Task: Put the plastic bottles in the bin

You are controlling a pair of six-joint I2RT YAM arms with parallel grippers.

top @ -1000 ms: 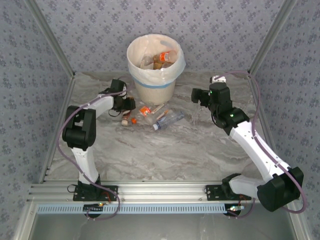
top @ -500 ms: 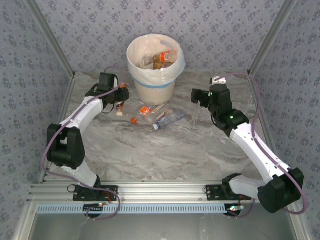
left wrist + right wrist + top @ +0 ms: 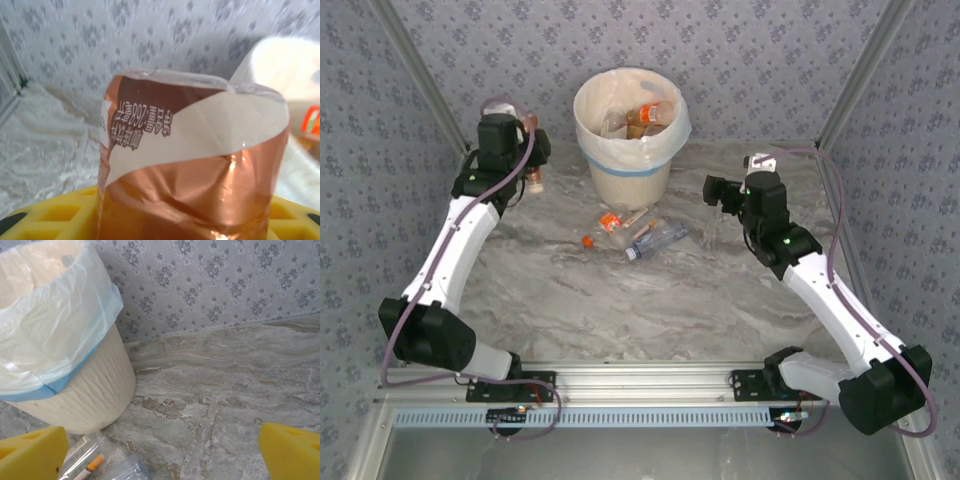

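While, from above, the left gripper (image 3: 532, 168) hangs left of the bin (image 3: 632, 180) with plastic bottles (image 3: 640, 235) strewn before it, its wrist camera shows fingers (image 3: 50, 217) pinching a copper-labelled bottle (image 3: 195, 165), and the right gripper's (image 3: 160, 452) pads (image 3: 30, 452) stand spread near the bin.

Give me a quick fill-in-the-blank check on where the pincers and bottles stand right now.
1. The left pincer holds the copper-labelled bottle to the ____ of the bin.
2. The right pincer has its jaws ____.
3. Several bottles lie inside the ____.
Missing: left; open; bin.
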